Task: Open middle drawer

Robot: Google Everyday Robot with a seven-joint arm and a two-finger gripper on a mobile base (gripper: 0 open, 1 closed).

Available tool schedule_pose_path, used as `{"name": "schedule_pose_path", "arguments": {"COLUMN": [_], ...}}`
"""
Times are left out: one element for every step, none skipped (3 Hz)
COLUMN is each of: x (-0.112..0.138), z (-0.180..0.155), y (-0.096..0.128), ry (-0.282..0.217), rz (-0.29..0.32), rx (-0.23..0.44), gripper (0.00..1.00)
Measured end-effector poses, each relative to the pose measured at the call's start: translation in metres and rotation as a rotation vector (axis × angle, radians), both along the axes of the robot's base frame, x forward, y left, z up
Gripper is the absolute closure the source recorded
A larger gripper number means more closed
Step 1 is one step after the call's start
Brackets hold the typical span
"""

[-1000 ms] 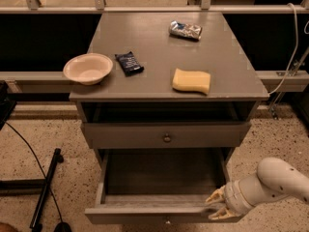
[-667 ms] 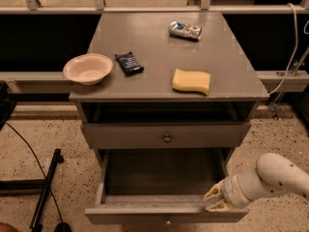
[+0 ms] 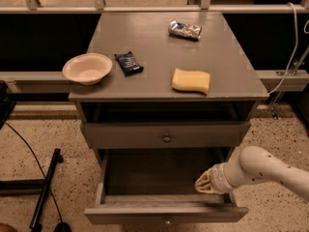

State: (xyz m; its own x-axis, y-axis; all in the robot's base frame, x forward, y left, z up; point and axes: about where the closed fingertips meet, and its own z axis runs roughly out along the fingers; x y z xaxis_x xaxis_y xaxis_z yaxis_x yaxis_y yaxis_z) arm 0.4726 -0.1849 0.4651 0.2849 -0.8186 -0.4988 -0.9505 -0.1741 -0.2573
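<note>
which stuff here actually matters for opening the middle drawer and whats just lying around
For the job:
- middle drawer, shut
- its knob
- tool, low down by the right side of the open bottom drawer

Just lying about, on the cabinet top:
- bowl
- dark packet
- yellow sponge
- silver packet

The middle drawer (image 3: 125, 135) is grey, the sponge (image 3: 191, 80) yellow, and the cream claw (image 3: 204, 183) hangs over the bottom drawer (image 3: 164, 214).
</note>
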Motion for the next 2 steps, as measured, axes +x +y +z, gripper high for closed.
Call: {"name": "schedule_pose_path", "arguments": {"x": [0.012,0.011], "z": [-0.032,-0.067], "y": [-0.006,-0.01], "ry": [0.013,0.069], "rz": [-0.051,-0.061], "rx": [-0.025,-0.031], "gripper": [1.0,1.0]}}
